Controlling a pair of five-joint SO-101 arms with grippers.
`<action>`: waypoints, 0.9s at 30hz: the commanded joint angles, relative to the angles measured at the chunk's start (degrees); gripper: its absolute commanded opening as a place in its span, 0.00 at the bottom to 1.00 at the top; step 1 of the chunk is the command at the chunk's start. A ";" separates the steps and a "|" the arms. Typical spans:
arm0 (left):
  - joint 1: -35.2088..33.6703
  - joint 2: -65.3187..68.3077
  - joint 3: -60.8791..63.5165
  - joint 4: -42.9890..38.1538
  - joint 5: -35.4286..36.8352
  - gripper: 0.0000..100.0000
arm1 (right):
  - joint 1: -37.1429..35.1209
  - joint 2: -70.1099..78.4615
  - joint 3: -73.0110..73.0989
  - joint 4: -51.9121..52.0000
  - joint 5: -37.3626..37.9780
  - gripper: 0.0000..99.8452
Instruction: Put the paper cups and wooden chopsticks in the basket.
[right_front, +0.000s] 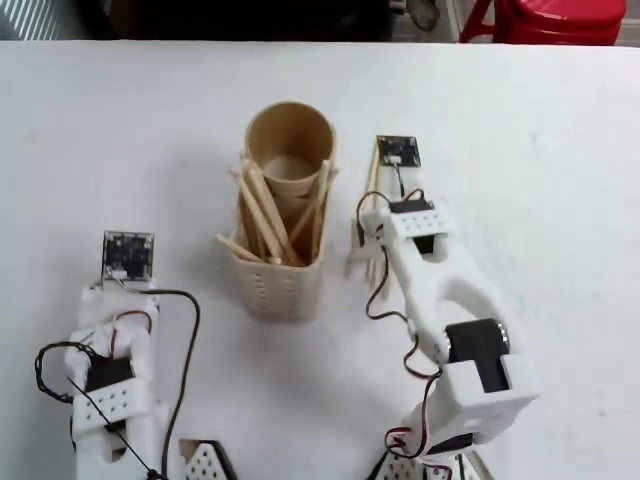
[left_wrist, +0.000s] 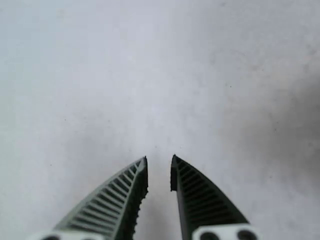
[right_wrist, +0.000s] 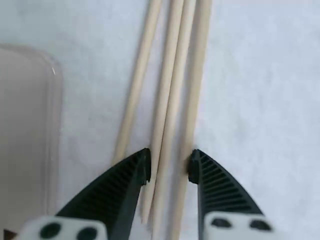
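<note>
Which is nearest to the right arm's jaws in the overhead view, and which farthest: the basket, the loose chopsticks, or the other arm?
1. Loose chopsticks: between the jaws of the right arm, beside the basket.
2. Basket: mid-scene, between the two arms.
3. Left arm: farthest, on the basket's other side.

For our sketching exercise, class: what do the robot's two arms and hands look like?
The left arm and right arm are white plastic with black motor blocks. A black cable loops by the left; thin red and black wires trail the right. The left hand and right hand have dark, ribbed, tapering fingers on white mounts.
</note>
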 joint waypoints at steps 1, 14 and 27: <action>-0.48 -0.92 -0.09 0.09 -0.70 0.10 | 0.13 0.31 -1.85 -0.22 -0.70 0.13; -0.48 -0.92 -0.09 0.09 -0.70 0.10 | 13.58 0.66 -3.34 7.43 -0.79 0.13; -0.48 -0.92 -0.09 0.09 -0.70 0.10 | 10.68 -9.98 -8.97 19.03 8.09 0.21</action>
